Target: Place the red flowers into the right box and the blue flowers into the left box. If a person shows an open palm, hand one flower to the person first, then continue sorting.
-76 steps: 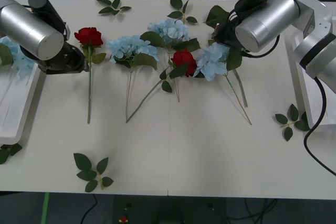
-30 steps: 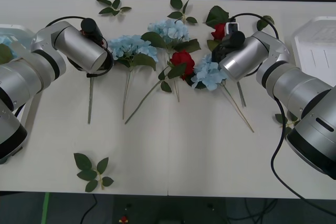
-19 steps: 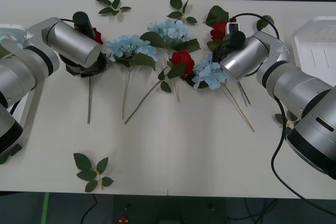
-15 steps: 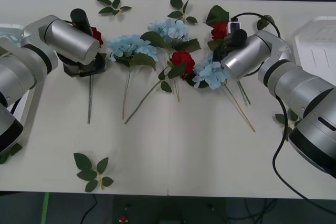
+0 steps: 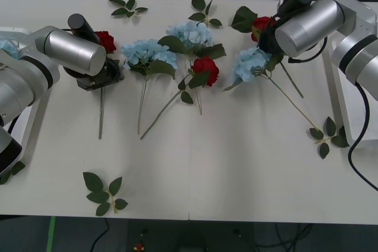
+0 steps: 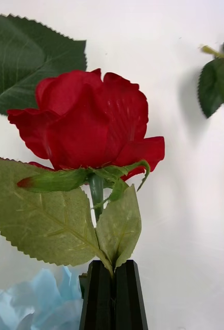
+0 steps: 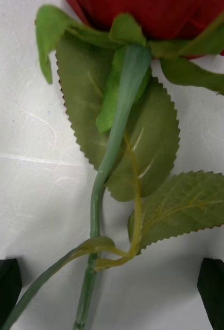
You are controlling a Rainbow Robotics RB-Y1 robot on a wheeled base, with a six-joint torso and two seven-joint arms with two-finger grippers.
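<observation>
My right gripper [image 6: 113,265] is shut on the stem of a red flower [image 6: 91,124], just below its head. In the front view that rose [image 5: 261,25] is at the back right beside my right gripper [image 5: 269,41], and a blue flower [image 5: 251,63] lies against it. My left gripper [image 7: 110,263] is open and straddles the stem [image 7: 93,221] of another red flower [image 5: 106,39] at the back left. Two blue flowers [image 5: 144,51] [image 5: 189,30] and a third rose [image 5: 207,66] lie mid-table. The left box [image 5: 31,123] is at the left edge and the right box [image 5: 344,123] at the right edge.
Loose leaf sprigs lie at the back [image 5: 127,7], at the front left [image 5: 103,193] and near the right box [image 5: 328,134]. A blue head [image 5: 6,46] shows in the left box behind my left arm. The front half of the table holds little else.
My right arm has swung back and to the right with the red rose, and the nearby blue flower shifted right with it. My left gripper has settled lower over the left rose's stem.
</observation>
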